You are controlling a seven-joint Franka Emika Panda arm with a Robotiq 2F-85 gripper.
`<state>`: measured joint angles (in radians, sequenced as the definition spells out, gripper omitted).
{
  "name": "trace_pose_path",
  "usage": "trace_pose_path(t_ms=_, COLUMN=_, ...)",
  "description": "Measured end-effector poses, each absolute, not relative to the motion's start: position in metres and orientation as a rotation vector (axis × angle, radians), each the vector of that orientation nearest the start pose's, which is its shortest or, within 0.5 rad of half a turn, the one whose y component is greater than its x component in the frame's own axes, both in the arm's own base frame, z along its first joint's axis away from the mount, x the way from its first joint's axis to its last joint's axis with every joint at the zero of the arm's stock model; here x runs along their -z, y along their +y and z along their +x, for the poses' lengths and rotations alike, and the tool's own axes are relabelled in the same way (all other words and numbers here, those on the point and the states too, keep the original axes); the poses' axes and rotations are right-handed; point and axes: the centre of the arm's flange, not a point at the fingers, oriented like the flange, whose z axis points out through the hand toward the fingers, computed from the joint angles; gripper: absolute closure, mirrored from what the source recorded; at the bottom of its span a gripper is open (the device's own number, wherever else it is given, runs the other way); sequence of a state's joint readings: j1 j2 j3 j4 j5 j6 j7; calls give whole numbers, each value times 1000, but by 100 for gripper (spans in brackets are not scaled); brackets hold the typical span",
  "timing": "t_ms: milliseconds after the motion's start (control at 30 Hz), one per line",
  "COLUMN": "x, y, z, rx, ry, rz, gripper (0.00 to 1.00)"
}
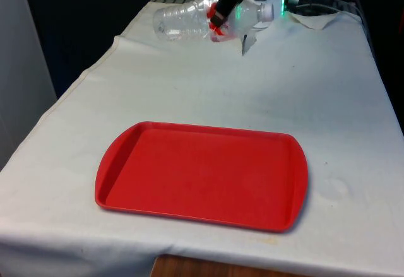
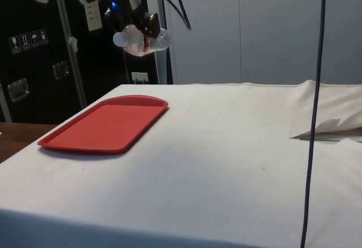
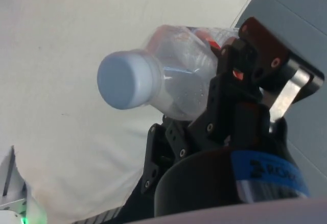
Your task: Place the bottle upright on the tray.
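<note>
Nearest the camera in the front view, the red tray (image 1: pixel 202 176) is lying flat on the white-clothed tabletop (image 1: pixel 189 94), its floor bare. Above the tray's far edge, the gripper (image 1: pixel 218 23) is holding the clear plastic bottle (image 1: pixel 183 17) in the air; the side view is showing the bottle (image 2: pixel 138 38) hanging well above the cloth, high over the tray's (image 2: pixel 107 125) far end. The fingers (image 3: pixel 230 96) are clenched on the bottle (image 3: pixel 173 81) around its red label band, one on each side of the body.

The bottle is lying roughly on its side in that grasp. Its long axis is running across the front view, the broad base pointing to the front view's left and the neck to the front view's right, crosswise to the fingers. In the wrist view the pale cap (image 3: pixel 125 81) is facing back toward the wrist.

By my judgement the coming move is turning on that axis: the bottle needs rotating until the base is pointing down, while being carried nearer and lowered over the tray's middle.
</note>
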<state>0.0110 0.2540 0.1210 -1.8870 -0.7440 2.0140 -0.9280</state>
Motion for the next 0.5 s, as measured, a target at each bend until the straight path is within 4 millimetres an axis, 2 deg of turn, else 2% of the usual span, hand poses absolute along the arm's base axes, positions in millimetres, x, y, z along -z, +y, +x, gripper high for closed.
trace_pose_path(t_ms=500, x=-395, y=39, z=616, rx=394, ry=1729, rz=1961, gripper=100)
